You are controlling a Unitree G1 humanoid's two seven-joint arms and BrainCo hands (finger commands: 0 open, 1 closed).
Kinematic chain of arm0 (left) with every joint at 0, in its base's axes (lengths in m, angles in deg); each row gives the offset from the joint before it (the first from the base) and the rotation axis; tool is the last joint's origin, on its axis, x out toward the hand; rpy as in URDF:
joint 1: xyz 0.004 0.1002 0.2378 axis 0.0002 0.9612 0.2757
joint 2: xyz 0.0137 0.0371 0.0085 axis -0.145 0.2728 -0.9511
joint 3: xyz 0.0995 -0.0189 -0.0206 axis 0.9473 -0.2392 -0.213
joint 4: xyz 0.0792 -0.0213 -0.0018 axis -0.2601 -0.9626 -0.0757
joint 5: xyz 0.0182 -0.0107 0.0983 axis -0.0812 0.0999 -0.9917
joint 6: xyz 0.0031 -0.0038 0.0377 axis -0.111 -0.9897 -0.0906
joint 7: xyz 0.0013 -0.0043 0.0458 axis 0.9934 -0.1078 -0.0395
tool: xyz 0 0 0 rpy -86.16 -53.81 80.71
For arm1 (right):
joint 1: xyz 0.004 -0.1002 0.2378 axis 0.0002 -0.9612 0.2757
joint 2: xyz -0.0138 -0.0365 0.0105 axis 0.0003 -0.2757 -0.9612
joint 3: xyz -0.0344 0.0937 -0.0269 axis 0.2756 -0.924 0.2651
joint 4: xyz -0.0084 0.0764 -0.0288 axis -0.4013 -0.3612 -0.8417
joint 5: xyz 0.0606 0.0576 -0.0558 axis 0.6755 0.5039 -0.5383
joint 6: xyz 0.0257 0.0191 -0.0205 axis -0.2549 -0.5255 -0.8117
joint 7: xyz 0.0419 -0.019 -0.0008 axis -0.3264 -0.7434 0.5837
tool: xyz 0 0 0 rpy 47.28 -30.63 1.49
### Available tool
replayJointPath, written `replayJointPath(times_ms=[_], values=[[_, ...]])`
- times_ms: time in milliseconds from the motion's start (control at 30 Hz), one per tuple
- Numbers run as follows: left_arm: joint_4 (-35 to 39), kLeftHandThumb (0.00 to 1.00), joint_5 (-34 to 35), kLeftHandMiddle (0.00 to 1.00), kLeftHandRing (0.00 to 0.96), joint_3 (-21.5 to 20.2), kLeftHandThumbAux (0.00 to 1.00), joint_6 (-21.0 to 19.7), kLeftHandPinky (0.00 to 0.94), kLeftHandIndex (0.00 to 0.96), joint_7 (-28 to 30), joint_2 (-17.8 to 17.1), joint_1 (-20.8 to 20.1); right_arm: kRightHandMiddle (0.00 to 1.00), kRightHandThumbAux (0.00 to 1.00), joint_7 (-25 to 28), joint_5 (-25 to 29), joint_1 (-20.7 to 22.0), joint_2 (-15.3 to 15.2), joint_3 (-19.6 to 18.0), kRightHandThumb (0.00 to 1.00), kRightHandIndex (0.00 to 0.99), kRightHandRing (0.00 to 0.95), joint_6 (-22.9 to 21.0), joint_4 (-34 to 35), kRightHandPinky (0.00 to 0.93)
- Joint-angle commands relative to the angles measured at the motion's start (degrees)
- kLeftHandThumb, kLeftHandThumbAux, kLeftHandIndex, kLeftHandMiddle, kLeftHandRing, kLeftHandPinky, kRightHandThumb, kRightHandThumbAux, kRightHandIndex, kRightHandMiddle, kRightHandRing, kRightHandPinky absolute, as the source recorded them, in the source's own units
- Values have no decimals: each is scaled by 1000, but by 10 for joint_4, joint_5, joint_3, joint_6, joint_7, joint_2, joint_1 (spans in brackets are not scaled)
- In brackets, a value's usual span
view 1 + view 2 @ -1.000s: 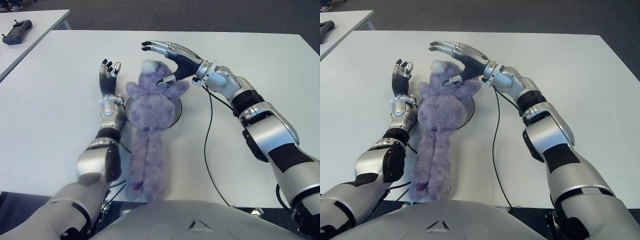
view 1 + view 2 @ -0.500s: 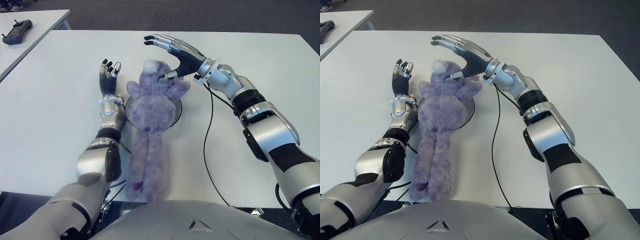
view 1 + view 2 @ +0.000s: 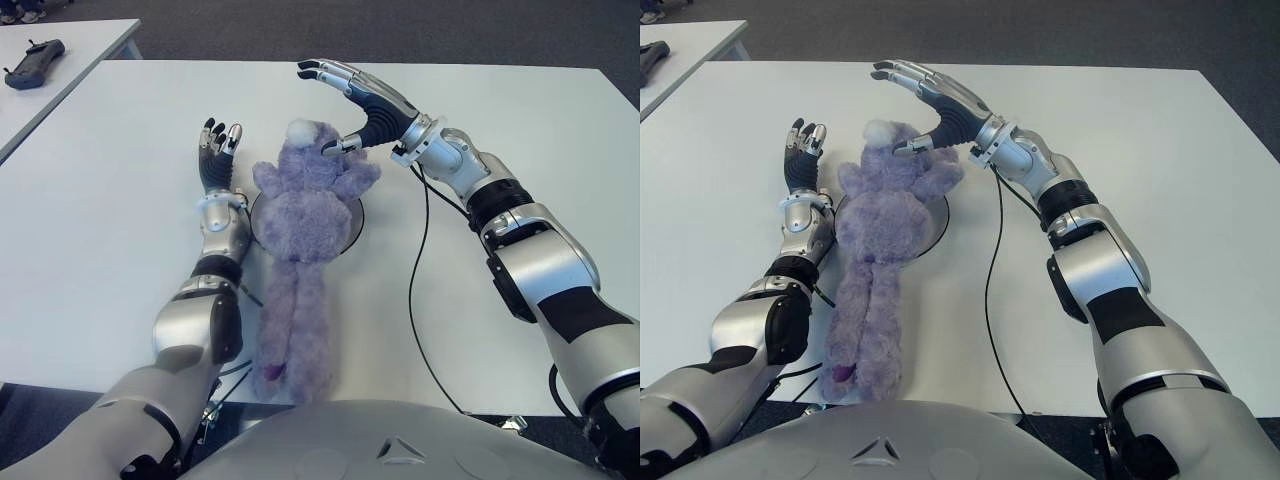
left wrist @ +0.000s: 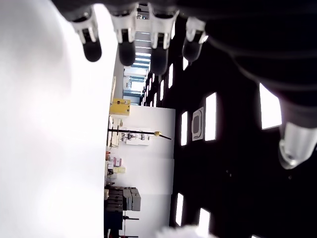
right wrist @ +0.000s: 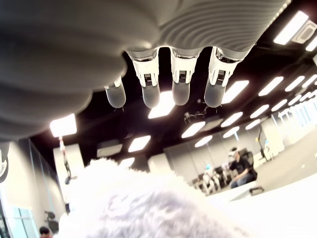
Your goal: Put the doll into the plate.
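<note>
A purple plush doll lies lengthwise on the white table, its upper body over a round grey plate and its legs trailing toward the front edge. My right hand hovers open just above and behind the doll's head, fingers spread, thumb close to the fur; the right wrist view shows fur under the extended fingers. My left hand is held palm sideways, thumb up, beside the plate's left side, fingers extended and holding nothing.
A black cable runs from my right wrist across the table to its front edge. A second white table at the far left carries a dark controller. Dark carpet lies beyond the far edge.
My right hand has barely moved and still hovers over the doll's head. The doll, the plate and my left hand have stayed put.
</note>
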Motion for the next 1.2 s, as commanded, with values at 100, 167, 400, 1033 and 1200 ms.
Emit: replayJointPath(times_ms=[100, 167, 400, 1033, 1200], values=[[-92, 0, 14, 129, 79, -8, 502, -26, 5, 29, -20, 76, 150, 0, 336, 9, 21, 13, -1, -31, 35, 0, 0, -15, -26, 0], [-92, 0, 14, 129, 79, -8, 504, -25, 7, 30, -19, 76, 150, 0, 322, 11, 29, 21, 0, -42, 28, 0, 0, -17, -36, 0], [-92, 0, 13, 128, 79, -8, 495, -25, 4, 27, -17, 74, 152, 0, 331, 36, 68, 33, -4, -81, 0, 0, 0, -24, -77, 0], [-92, 0, 17, 134, 86, -12, 490, -22, 0, 27, -11, 71, 153, 0, 318, 48, 133, 38, 30, -177, 0, 0, 0, -188, -148, 0], [-91, 0, 15, 135, 84, -11, 486, -20, 0, 27, -11, 68, 155, 0, 341, 47, 140, 28, 32, -195, 0, 0, 0, -214, -154, 0]])
